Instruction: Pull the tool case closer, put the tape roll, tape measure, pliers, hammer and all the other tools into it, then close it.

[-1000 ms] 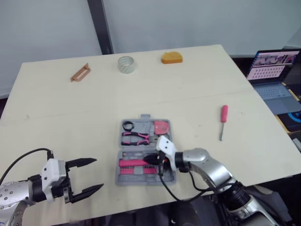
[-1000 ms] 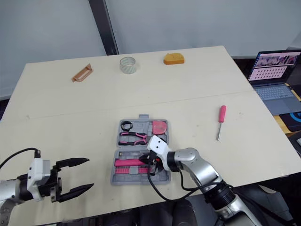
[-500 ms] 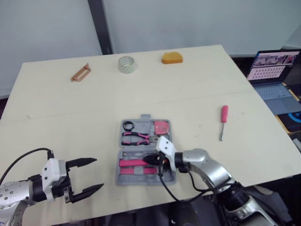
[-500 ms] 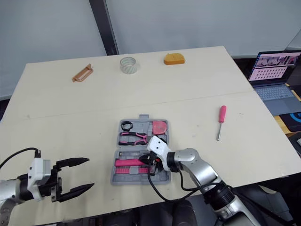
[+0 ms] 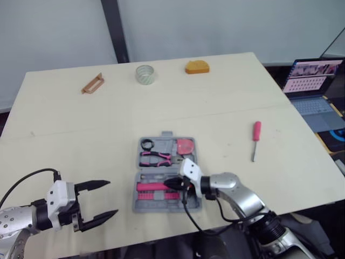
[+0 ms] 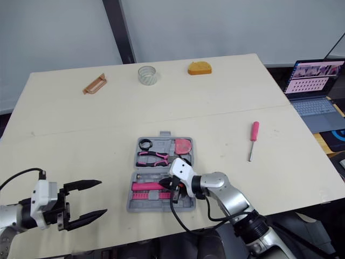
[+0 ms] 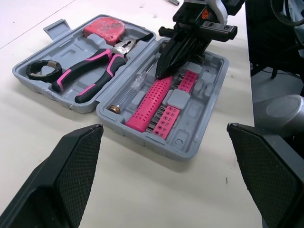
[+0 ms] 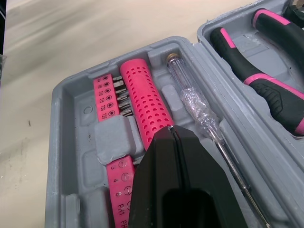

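The right end effector (image 5: 172, 184) has eased a touch towards the near edge of the tool case (image 5: 143, 204) since a second ago; its white housing now sits lower in the head views; its pressed-together fingertips (image 8: 170, 132) meet the pink perforated handle (image 8: 142, 102); the forearm behind has shifted a little with it.

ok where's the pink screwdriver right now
In the head views, the pink screwdriver lies on the table on the robot's right, apart from the open tool case, toward the laptop.
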{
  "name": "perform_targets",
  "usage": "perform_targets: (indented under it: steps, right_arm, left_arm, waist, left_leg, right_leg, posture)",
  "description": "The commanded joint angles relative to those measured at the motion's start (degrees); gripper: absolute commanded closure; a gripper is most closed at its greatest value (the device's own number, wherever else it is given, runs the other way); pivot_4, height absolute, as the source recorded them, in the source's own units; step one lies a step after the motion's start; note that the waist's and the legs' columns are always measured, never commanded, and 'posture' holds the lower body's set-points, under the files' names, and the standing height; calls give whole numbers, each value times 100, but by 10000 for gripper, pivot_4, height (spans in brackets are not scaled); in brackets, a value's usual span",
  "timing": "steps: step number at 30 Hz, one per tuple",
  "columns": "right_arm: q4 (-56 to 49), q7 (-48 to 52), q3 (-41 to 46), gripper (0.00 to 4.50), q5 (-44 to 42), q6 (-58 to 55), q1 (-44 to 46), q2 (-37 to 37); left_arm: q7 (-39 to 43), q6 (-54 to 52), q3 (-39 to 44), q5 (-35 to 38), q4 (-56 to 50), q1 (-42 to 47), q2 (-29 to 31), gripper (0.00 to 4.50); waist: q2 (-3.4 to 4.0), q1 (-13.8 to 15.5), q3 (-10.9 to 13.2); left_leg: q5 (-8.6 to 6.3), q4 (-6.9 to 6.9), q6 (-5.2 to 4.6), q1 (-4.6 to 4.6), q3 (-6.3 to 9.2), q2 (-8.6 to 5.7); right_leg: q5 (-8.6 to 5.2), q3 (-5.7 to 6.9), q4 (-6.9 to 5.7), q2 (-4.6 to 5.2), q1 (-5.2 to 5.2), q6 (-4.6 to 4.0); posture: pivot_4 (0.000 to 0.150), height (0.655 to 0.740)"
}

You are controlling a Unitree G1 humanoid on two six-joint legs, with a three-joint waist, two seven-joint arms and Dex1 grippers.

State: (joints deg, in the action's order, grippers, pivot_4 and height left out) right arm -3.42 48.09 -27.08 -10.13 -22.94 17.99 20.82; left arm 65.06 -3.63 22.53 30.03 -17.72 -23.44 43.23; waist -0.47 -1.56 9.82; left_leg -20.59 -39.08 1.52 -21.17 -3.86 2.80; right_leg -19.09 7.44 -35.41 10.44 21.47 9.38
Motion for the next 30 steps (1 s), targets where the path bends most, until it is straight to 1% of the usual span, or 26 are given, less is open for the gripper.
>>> perform_targets:
  steps: [1,8,18,28,30]
  right_arm:
    - [344,108,-209,44879,187,-44,-201,22]
    - [508,92,-268,44879,257,37,-284,-19]
    - [811,70,-304,44879,380,156,-411,-94]
    - [900,25,-290,44879,415,230,-523,-149]
    - [800,-4,-179,44879,301,132,-525,-192]
  left_arm:
    - [35,32,176,52,-98,-39,55,0]
    - [67,28,216,53,-92,-55,77,0]
    - [114,-9,236,54,-76,3,122,0]
    - [142,-17,247,49,-32,65,153,0]
    - [154,-9,241,42,-25,70,154,0]
  waist:
    - [-3,-1,-2]
    - [-28,-2,-19]
    - [-41,-2,-72]
    - [-25,-4,-101]
    - [-24,-3,-102]
  left_leg:
    - [0,0,0,1,0,0]
    - [0,0,0,6,0,2]
    - [0,5,1,13,0,4]
    - [-3,9,5,15,0,4]
    - [-3,10,6,17,0,4]
  right_leg:
    - [0,0,0,0,0,0]
    - [0,0,-2,0,-3,-1]
    - [-2,1,-3,-1,-7,-3]
    - [-3,2,-3,-1,-8,-6]
    - [-3,2,-3,-1,-8,-6]
  posture:
    - [1500,7400]
    - [1500,7400]
    - [1500,7400]
    - [1500,7400]
    - [1500,7400]
